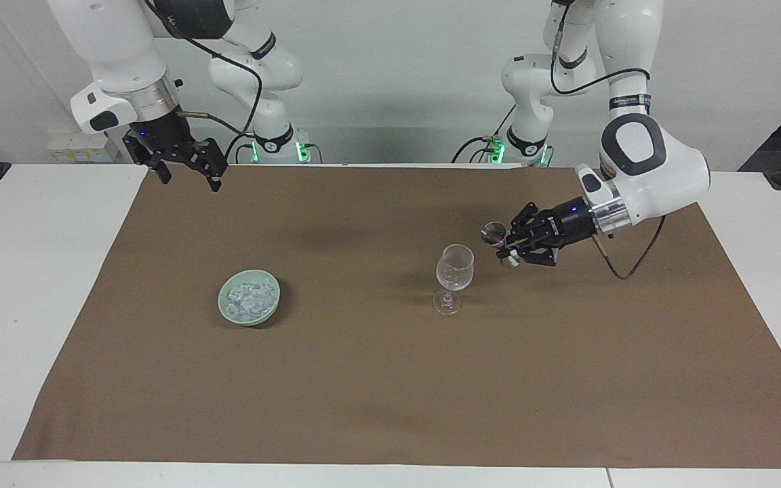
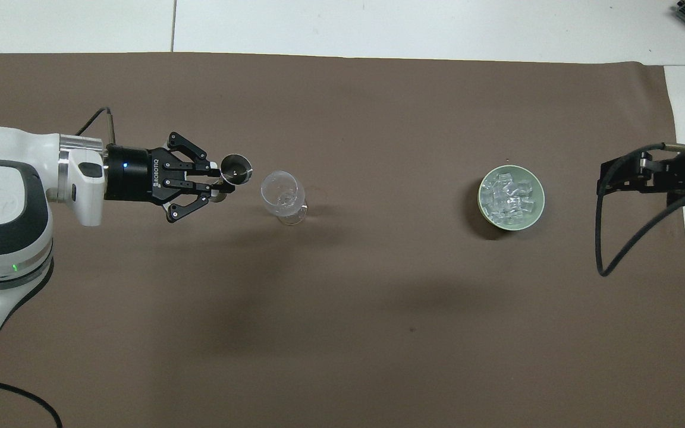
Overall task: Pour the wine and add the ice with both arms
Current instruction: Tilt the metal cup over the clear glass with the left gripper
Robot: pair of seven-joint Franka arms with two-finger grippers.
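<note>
Ice (image 1: 249, 301) heaped in green bowl (image 1: 230, 312), well apart from wide-open, empty right gripper (image 1: 187, 177), left gripper (image 1: 508, 247) clamped on tilted jigger (image 1: 492, 234) just beside wine glass (image 1: 455, 266).

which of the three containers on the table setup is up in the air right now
The small metal measuring cup, gripped by the left gripper beside the wine glass. The glass and the green bowl of ice both stand on the brown mat.
</note>
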